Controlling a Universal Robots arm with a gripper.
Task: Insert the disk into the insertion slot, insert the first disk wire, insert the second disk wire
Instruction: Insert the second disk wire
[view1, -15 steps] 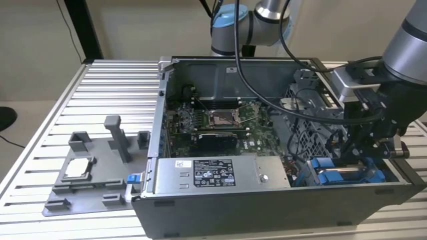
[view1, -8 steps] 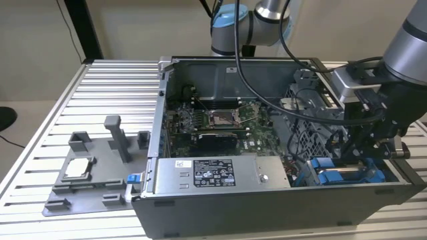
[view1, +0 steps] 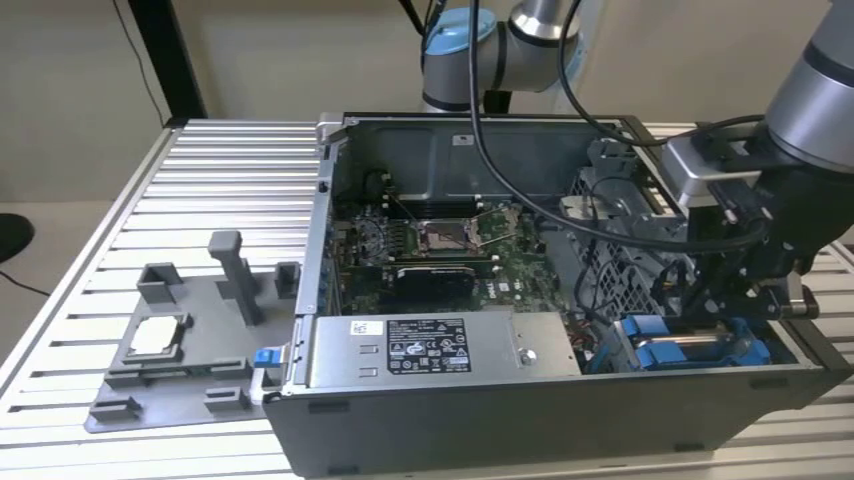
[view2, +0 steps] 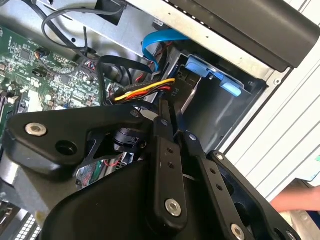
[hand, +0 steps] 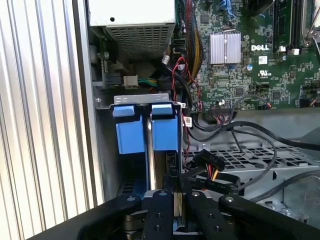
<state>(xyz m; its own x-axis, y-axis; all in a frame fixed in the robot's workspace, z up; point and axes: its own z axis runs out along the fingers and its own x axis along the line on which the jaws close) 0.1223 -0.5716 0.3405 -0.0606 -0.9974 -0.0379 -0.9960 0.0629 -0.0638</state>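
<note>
Ribbed aluminium slats form the tabletop (view1: 200, 180), pale and matte, running across the exterior view. At that view's left a grey moulded plastic fixture tray (view1: 174, 380) lies flat on the slats, with upright posts and a small silver square chip (view1: 154, 335) seated in one pocket. Next comes the open dark grey steel computer case (view1: 534, 420), lying on its side; inside it sits a green circuit board (view1: 441, 250) studded with sockets, and along the near wall a boxy silver power supply with a white label (view1: 427, 345).

Toward the exterior view's right, the flat silver disk in its bright blue plastic frame (view1: 681, 345) stands upright in the drive bay at the case's corner; in the first wrist view its two blue tabs (hand: 145, 130) show side by side under a thin steel bracket. A black connector with yellow, red and black wires (hand: 210, 167) hangs just beside the bay, and a flat blue ribbon cable (view2: 160, 42) curves above the disk's frame in the second wrist view. Loose black cables drape over the perforated steel cage near them.

The black jointed gripper (hand: 175, 192) hangs right over the disk's edge, its fingers (hand: 160, 210) drawn close together around a thin black piece; whether they truly clamp it I cannot tell. At the second wrist view's corner a person's hand (view2: 295, 200) rests by the table edge.
</note>
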